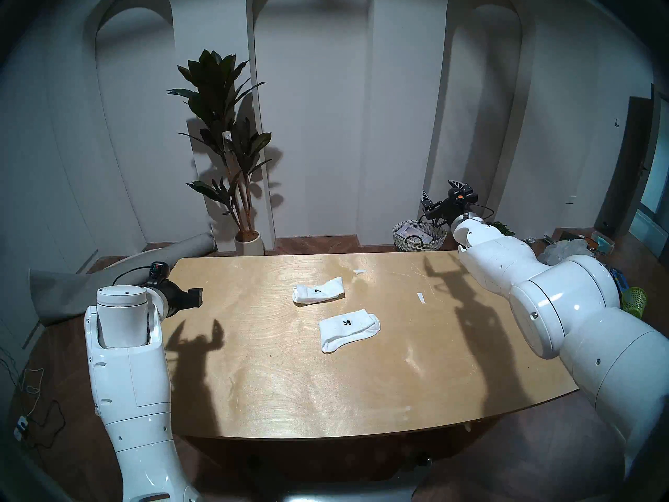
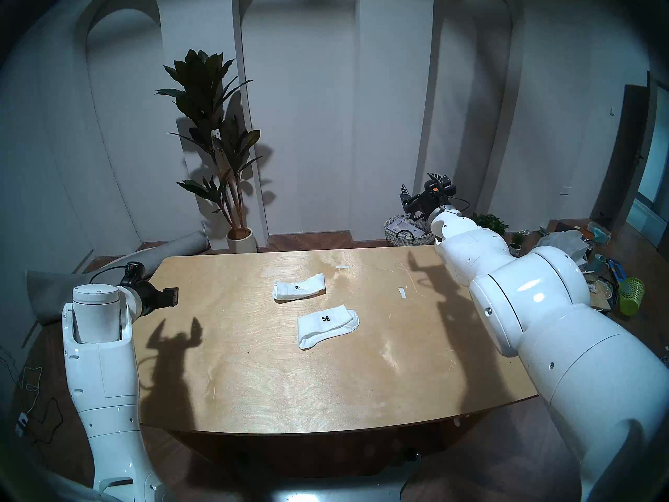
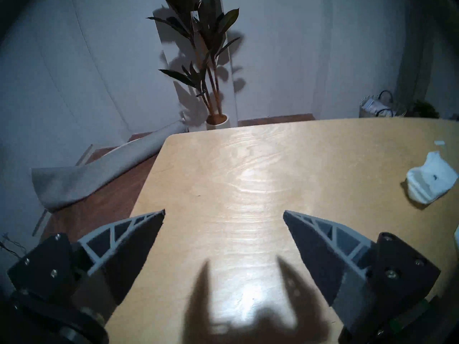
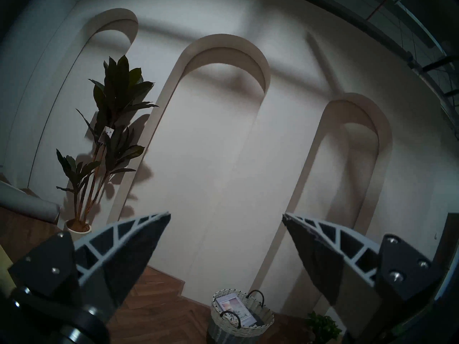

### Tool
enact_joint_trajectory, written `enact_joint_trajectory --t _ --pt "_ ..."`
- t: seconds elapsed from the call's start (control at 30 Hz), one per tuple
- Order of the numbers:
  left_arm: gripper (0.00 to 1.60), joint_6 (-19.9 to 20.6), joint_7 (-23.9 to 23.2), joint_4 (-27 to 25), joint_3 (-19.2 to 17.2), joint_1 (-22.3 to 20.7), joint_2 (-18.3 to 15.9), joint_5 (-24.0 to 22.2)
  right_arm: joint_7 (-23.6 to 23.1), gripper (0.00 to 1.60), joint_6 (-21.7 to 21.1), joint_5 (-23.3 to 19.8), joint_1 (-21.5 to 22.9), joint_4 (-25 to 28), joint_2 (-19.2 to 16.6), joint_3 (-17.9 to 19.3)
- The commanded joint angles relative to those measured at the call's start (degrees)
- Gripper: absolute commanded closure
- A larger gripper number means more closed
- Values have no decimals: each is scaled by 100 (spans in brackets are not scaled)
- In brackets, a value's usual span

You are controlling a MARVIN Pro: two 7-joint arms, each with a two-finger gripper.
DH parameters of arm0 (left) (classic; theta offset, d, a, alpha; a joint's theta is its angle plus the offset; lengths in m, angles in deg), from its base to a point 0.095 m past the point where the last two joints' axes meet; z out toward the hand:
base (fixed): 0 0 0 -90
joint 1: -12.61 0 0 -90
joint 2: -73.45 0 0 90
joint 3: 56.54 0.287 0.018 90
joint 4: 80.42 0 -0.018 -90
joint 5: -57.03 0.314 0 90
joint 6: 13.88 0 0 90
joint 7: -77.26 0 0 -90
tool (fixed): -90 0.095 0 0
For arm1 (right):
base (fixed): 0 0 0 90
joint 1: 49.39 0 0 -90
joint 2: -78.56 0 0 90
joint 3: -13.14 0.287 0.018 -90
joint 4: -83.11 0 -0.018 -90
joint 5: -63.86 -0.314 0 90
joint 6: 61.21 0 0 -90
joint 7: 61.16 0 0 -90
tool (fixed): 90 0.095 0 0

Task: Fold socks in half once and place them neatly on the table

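Observation:
Two white socks lie folded near the middle of the plywood table (image 1: 289, 374). The farther sock (image 1: 318, 290) (image 2: 299, 287) shows a small black logo, and so does the nearer sock (image 1: 349, 329) (image 2: 327, 325). My left gripper (image 3: 223, 214) hovers over the table's left edge, open and empty, well left of both socks; the farther sock (image 3: 432, 181) shows at the right of its wrist view. My right gripper (image 1: 440, 189) (image 4: 226, 215) is raised beyond the far right corner, open and empty, facing the wall.
Two small white paper strips (image 1: 359, 271) (image 1: 421, 297) lie on the far part of the table. Behind it on the floor stand a woven basket (image 1: 419, 235) and a potted plant (image 1: 231, 157). A rolled grey mat (image 1: 108, 273) lies at the left; a green bin (image 1: 633, 302) and clutter sit at the right.

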Motion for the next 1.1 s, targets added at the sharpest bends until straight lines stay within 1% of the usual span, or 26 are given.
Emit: enact_joint_trajectory --t 0.0,0.27,0.63,0.9,1.07 --pt "0 -104 -245 -188 -115 -451 378 -595 -34 0 -132 -313 112 133 344 289" --pt "0 -326 -381 -170 -200 -667 776 -1202 -91 0 -400 -663 196 161 544 664" --pt "0 -863 -347 86 -59 -878 994 -1674 -325 0 -814 -1023 234 118 592 1067" --pt "0 -1355 -260 455 104 -989 1095 -1841 -618 0 -1189 -1117 212 92 593 1182" --pt "0 -1689 -128 785 210 -1048 1141 -1903 -817 0 -1427 -1070 216 94 569 1137"
